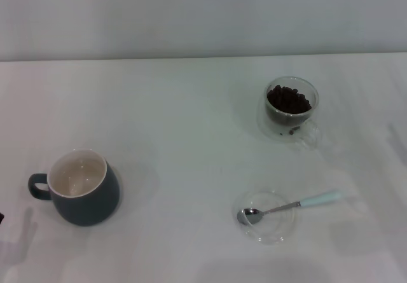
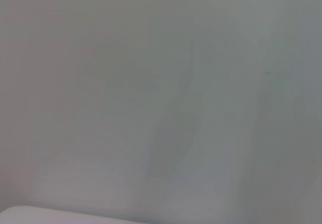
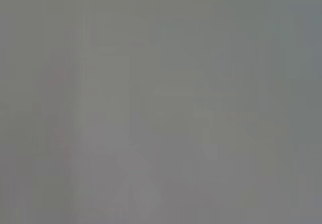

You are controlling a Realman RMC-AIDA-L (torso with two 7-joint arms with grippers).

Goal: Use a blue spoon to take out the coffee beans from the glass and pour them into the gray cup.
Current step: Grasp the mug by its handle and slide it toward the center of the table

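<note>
cup, glass and spoon laid out on a white table point(image 1: 191, 117); no gripper was seen.

only the head view showed objects: the rounded gray cup point(image 1: 79, 195) at the left, the clear glass point(image 1: 291, 109) heaped with coffee beans point(image 1: 289, 100) at the far right, and the blue spoon point(image 1: 289, 205) rested on a glass saucer point(image 1: 267, 217). both wrist views were filled by blank grey, so finger positions could not be told.

The gray cup point(image 1: 82, 197) was dark blue-gray outside and cream-white inside. The glass point(image 1: 291, 111) was clear, and the coffee beans point(image 1: 289, 99) in it were dark brown (nearly black). The blue spoon point(image 1: 289, 206) had a shiny silver bowl and neck and a pale light-blue handle. The saucer point(image 1: 267, 217) under it was clear. The table point(image 1: 191, 124) was plain white, without pattern, and the wall point(image 1: 191, 16) behind it pale gray.
</note>
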